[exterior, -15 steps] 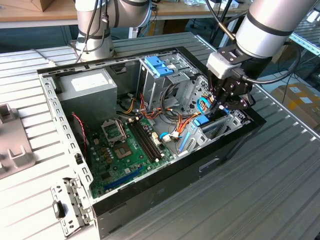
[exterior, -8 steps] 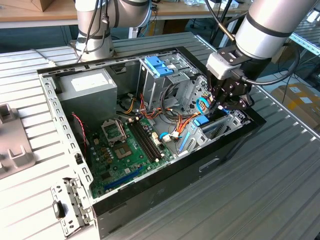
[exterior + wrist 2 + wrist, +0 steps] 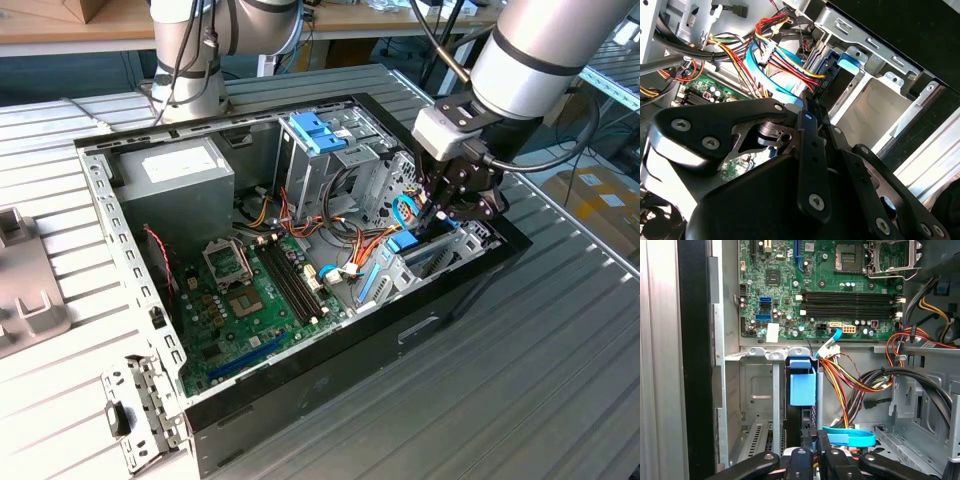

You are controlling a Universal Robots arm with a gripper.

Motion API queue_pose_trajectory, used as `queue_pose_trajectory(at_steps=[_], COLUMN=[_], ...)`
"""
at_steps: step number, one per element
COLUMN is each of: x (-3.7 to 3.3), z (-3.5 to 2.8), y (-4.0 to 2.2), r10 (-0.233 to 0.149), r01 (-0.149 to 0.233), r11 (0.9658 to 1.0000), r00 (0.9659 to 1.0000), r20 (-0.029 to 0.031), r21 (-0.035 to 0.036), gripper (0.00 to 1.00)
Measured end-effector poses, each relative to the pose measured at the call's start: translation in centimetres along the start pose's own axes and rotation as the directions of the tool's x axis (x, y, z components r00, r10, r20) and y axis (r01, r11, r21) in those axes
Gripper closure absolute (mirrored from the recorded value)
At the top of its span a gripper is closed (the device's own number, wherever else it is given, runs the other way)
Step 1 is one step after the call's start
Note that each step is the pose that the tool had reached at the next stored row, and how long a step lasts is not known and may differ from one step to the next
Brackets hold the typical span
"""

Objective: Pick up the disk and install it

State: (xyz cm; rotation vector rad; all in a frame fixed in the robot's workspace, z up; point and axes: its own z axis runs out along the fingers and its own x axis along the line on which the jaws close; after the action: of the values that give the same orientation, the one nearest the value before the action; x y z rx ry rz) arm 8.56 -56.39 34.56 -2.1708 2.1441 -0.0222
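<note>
On the exterior view's left you see the motherboard (image 3: 255, 300) bare in the open case (image 3: 330, 370). Toward the right, the tool (image 3: 438, 210) is down in the drive bay, narrowed on the disk (image 3: 802, 382), which stands on edge in its metal cage (image 3: 757, 390). Picking looks done; I judge seating unfinished.

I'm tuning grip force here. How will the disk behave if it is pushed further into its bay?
The disk looks rigid, so it probably won't flex. Standing on edge between the metal bay walls, it would likely slide rather than tip. The wires close beside it could snag.
</note>
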Motion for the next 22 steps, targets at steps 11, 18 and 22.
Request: queue_pose_trajectory(at_steps=[11, 18, 22], x=[0.61, 0.66, 0.67], z=[-0.46, -0.26, -0.15], y=[-0.05, 0.05, 0.23], r10=[0.000, 0.000, 0.000], r01=[0.000, 0.000, 0.000], r11=[1.0000, 1.0000, 1.0000], r00=[1.0000, 1.0000, 1.0000], r20=[0.0004, 0.0016, 0.0017], r21=[0.0000, -0.0001, 0.0000], gripper=[0.84, 0.84, 0.84])
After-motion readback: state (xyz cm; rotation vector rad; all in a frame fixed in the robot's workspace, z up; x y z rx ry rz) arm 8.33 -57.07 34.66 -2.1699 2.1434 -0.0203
